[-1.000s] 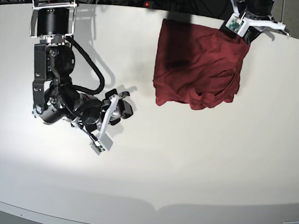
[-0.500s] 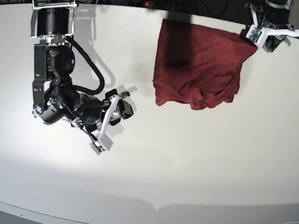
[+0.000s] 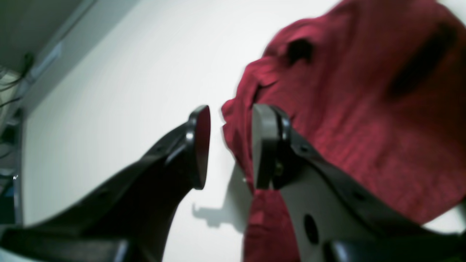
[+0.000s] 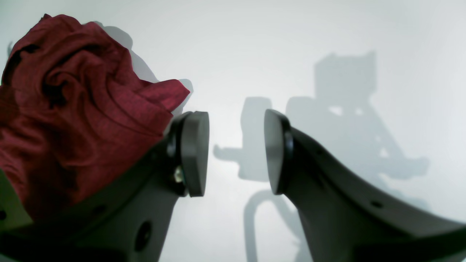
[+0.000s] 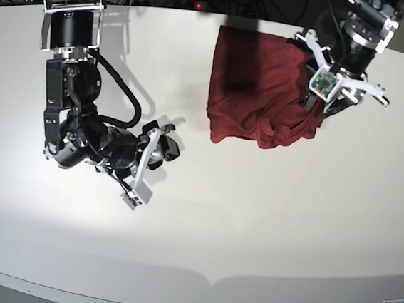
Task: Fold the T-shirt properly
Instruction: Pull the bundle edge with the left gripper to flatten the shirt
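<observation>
The T-shirt (image 5: 265,93), thin soft knit, is bunched on the far part of the white bench (image 5: 266,229); it is judged light and limp, so a hem corner or edge is best pinched, not the crumpled middle. The left claw (image 3: 227,145) is spread, nothing gripped, over the shirt's edge. The right claw (image 4: 236,153) is spread above bare bench. Cables are seen beyond the far edge.

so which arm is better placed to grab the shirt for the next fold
Left. The left gripper hovers open right over the T-shirt's edge, cloth showing just beyond its fingertips. The right gripper is open too, but sits well away on bare table, not touching the shirt.
</observation>
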Tool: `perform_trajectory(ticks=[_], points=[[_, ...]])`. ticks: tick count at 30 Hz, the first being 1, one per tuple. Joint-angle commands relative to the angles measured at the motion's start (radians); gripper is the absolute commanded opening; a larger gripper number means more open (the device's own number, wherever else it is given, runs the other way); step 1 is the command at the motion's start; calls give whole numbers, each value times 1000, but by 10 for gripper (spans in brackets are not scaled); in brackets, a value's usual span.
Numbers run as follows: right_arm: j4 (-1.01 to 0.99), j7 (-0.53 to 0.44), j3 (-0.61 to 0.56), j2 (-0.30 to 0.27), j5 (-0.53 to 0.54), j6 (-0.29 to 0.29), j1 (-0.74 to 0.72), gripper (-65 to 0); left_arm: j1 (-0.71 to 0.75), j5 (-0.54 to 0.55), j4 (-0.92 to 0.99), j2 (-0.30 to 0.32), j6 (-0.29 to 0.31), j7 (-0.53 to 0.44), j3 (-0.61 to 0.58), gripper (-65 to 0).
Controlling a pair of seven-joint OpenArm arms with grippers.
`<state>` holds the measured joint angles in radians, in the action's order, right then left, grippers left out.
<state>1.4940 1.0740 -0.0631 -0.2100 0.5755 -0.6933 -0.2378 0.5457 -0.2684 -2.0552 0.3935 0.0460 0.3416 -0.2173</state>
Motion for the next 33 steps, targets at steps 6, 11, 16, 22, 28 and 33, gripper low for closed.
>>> perform_trajectory(ticks=[6, 11, 16, 22, 28, 33], points=[[18, -19, 5, 0, 11, -5, -25, -392, -57, 28, -17, 8, 26, -24, -4, -458], [18, -10, 5, 2, 11, -5, -25, -392, -129, 35, 21, 8, 59, -21, -61, -458], [18, 23, 5, 2, 11, -5, -25, -392, -233, 28, 136, 8, 60, 37, -126, -458], [18, 26, 5, 2, 10, -5, -25, -392, -306, -55, 251, 6, 59, 58, -146, -458], [18, 26, 5, 2, 11, -5, -25, -392, -311, -121, 328, 6, 59, 54, -146, -458], [18, 22, 5, 2, 11, -5, -25, -392, -312, -124, 334, 6, 60, 43, -146, -459]])
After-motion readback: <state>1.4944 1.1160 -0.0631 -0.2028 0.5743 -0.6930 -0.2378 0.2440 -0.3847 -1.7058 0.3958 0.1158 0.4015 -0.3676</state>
